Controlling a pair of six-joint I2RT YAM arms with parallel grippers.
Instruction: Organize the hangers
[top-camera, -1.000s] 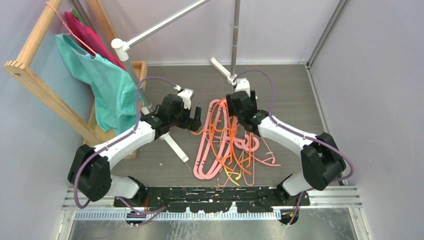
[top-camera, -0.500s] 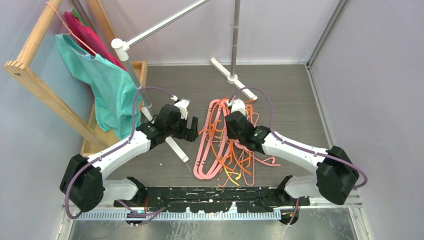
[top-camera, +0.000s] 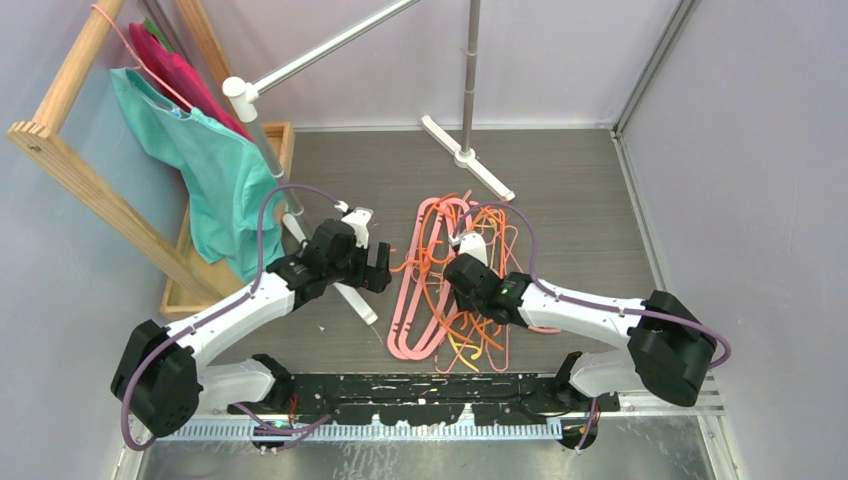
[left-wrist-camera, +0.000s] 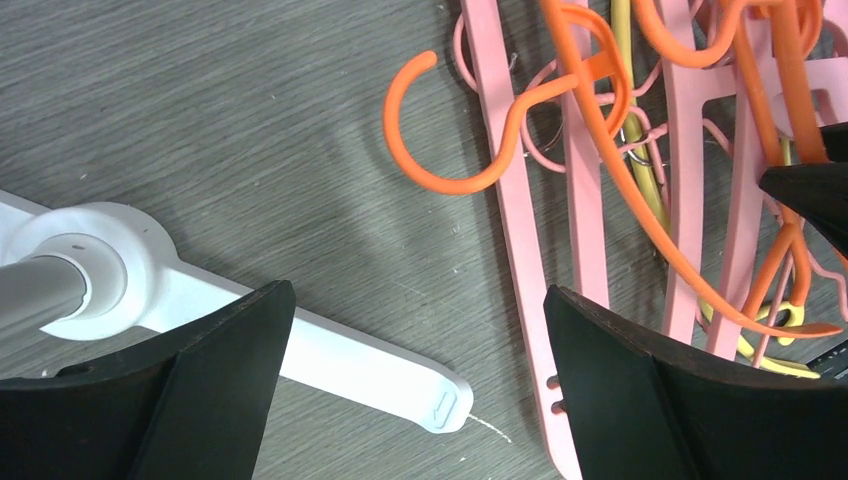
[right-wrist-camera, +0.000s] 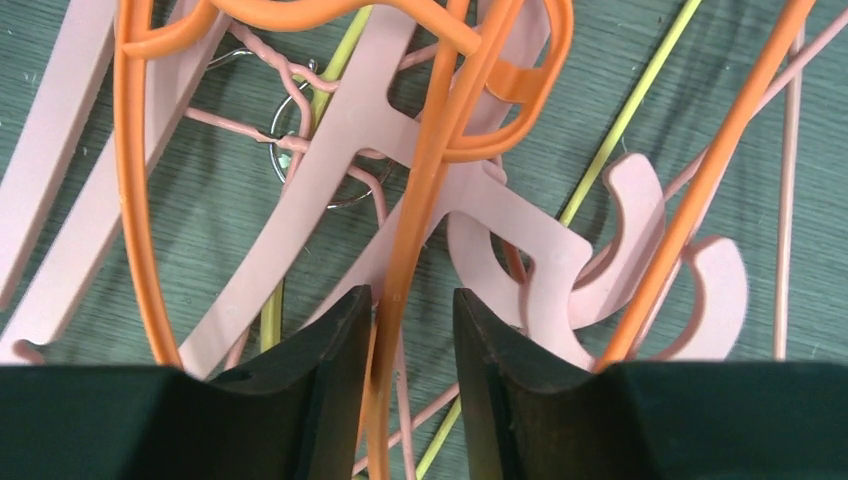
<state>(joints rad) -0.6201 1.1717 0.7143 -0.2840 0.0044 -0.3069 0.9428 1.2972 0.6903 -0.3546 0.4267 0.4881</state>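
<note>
**Securing One Rod in the Tangle**

My right end effector (right-wrist-camera: 412, 300) straddles a thin orange hanger (right-wrist-camera: 440, 180), jaws narrow but not yet clamped. I should close squarely on that smooth round rod. My left end effector (left-wrist-camera: 418, 290) hangs released. Beyond, the hangers (top-camera: 410, 320) lie tangled on the wood-grain surface (top-camera: 560, 180): flat pink plastic and thin hooked rods.

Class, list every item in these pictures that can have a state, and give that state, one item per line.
left gripper: open, holding nothing.
right gripper: fingers narrowly apart astride a thin orange hanger; grip unclear.
hangers: tangled in a heap on the floor.
metal rail: no hanger on the part in view.
teal garment: hanging at the wooden frame.
</note>
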